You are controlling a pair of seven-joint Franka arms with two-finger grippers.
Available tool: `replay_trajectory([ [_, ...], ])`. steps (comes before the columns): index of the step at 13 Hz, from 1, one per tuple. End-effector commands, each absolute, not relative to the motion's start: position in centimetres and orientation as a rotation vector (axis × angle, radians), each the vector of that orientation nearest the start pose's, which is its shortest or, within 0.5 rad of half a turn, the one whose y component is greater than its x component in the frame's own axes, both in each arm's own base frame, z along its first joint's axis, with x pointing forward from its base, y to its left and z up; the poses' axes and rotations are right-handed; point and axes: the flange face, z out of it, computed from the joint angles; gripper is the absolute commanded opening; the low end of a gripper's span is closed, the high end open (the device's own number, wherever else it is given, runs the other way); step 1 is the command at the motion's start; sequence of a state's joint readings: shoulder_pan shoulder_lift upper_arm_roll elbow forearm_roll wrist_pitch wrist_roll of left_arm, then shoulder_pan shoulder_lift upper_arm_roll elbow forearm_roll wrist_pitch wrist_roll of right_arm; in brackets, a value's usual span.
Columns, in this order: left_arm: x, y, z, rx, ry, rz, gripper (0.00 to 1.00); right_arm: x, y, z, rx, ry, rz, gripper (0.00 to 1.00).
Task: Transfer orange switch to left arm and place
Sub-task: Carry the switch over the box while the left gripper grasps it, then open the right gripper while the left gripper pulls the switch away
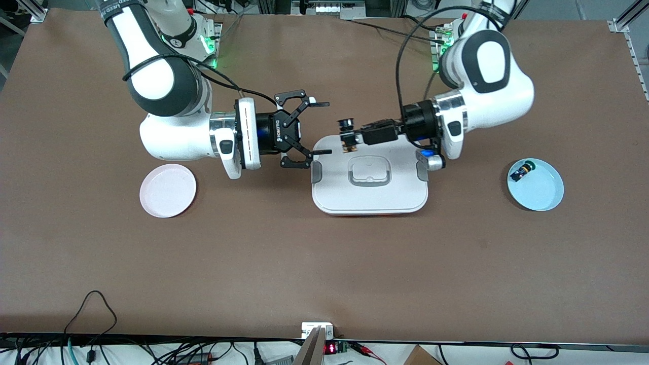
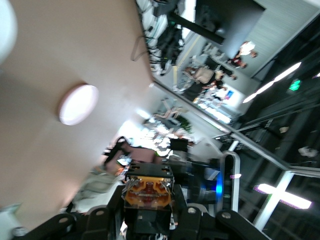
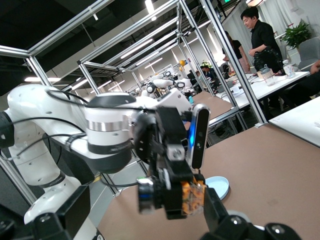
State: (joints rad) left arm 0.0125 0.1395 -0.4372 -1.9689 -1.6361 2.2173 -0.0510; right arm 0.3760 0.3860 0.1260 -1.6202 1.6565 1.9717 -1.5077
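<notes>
The orange switch (image 1: pixel 349 145) is a tiny black part with an orange end, and my left gripper (image 1: pixel 351 138) is shut on it in the air over the corner of the white box (image 1: pixel 370 195) toward the right arm's end. In the left wrist view the switch (image 2: pixel 148 192) fills the space between the jaws. My right gripper (image 1: pixel 324 128) is open wide just beside that corner, facing the switch and not touching it. In the right wrist view the switch (image 3: pixel 192 197) sits in the left gripper (image 3: pixel 172 192), close to one of the right gripper's open fingers (image 3: pixel 216 212).
A pink plate (image 1: pixel 168 190) lies under the right arm toward its end of the table. A light blue plate (image 1: pixel 535 184) with a small blue-and-green component (image 1: pixel 522 171) lies toward the left arm's end. The box has grey side clasps and a recessed handle (image 1: pixel 370 171).
</notes>
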Motion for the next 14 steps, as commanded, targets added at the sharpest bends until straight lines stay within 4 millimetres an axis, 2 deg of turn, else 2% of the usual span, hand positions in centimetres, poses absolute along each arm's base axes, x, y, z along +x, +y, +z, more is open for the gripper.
replay_trajectory([
  [1, 55.1, -20.4, 44.0, 1.887, 0.497, -0.289, 0.0, 58.4, 36.4, 49.4, -1.398, -0.841, -0.764, 1.0],
  [3, 55.3, -14.0, 42.6, 2.149, 0.388, -0.327, 0.0, 59.6, 32.7, 51.2, -1.441, -0.799, -0.769, 1.0],
  [5, 55.0, -7.6, 40.8, 2.331, 0.335, -0.367, 0.0, 59.6, 29.7, 49.7, -1.468, -0.793, -0.725, 1.0],
  [6, 54.8, -4.7, 39.7, 2.437, 0.255, -0.359, 0.0, 59.8, 28.1, 48.7, -1.477, -0.764, -0.689, 1.0],
  [8, 54.6, 0.2, 37.5, 2.6, 0.186, -0.382, 0.0, 60.3, 24.6, 47.0, -1.568, -0.713, -0.56, 1.0],
  [9, 54.5, 2.1, 36.5, 2.714, 0.143, -0.407, 0.0, 60.5, 22.8, 46.1, -1.658, -0.687, -0.462, 1.0],
  [11, 55.5, 5.4, 34.9, 2.943, 0.06, -0.365, 0.0, 60.6, 19.4, 45.7, -1.884, -0.562, -0.237, 1.0],
  [13, 57.2, 8.5, 33.0, 3.104, -0.018, -0.311, 0.0, 60.6, 17.3, 44.9, -2.108, -0.416, -0.037, 1.0],
  [14, 57.6, 9.9, 31.5, 3.153, -0.05, -0.335, 0.0, 60.3, 16.5, 45.1, -2.203, -0.371, 0.023, 1.0],
])
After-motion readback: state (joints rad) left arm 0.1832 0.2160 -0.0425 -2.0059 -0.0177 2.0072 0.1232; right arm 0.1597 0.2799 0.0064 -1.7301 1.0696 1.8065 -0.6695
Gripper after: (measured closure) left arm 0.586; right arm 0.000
